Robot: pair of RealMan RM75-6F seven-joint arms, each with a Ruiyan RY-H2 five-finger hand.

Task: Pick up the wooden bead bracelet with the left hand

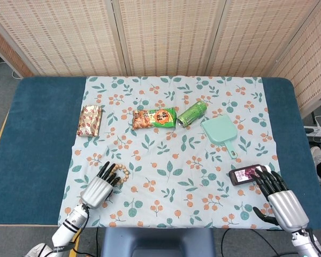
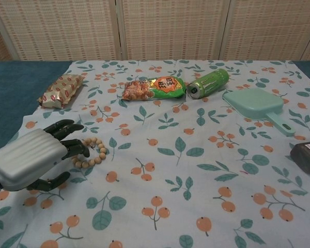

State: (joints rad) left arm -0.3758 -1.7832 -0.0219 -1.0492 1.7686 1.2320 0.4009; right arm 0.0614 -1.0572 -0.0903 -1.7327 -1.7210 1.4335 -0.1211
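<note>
I have the left hand [image 2: 33, 157] at the reach step, palm down, fingers half curled and empty, their tips over the near-left arc of the round wooden bead bracelet [image 2: 93, 153]; whether they touch the beads I cannot tell. The bracelet lies flat on the leaf-and-berry printed cloth [image 2: 206, 170] covering the tabletop. My judgement: next I lower the hand and close thumb and fingers across the ring before lifting.
</note>
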